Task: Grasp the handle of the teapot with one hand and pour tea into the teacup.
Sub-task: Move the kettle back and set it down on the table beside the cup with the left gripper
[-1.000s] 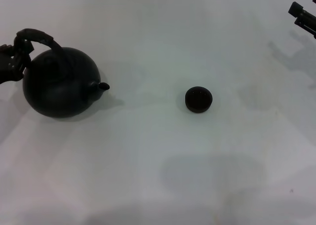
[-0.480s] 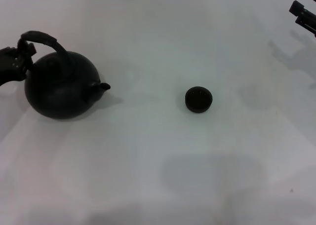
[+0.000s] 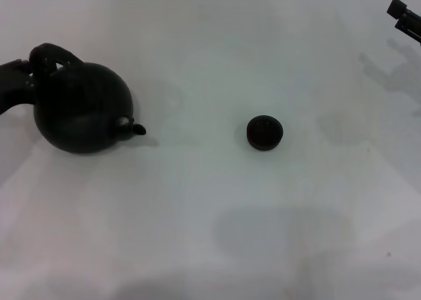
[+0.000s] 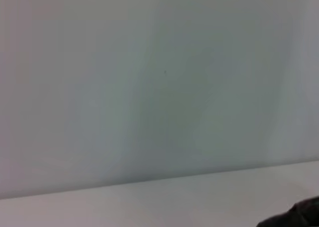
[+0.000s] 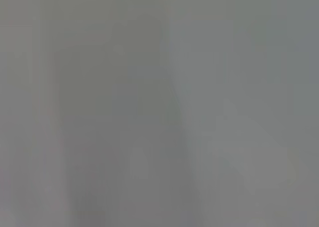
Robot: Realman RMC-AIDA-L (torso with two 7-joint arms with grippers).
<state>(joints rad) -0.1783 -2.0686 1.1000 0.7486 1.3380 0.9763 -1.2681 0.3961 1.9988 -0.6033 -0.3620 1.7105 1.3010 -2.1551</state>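
The matte black teapot (image 3: 82, 109) is at the left of the white table in the head view, standing upright with its short spout (image 3: 135, 127) toward the teacup's side. Its dark arched handle (image 3: 58, 52) leans back toward my left gripper (image 3: 33, 68), which comes in from the left edge and is starting to open around the handle. The small dark teacup (image 3: 264, 132) stands alone near the table's middle, well to the right of the spout. My right gripper (image 3: 406, 17) is parked at the far right corner. A dark shape (image 4: 299, 217) shows in a corner of the left wrist view.
The white table (image 3: 197, 234) spreads wide around the pot and cup. The right wrist view shows only plain grey.
The teapot has settled upright onto the table: its spout dropped lower and the handle swung back toward my left gripper. The teacup and the right arm have stayed put.
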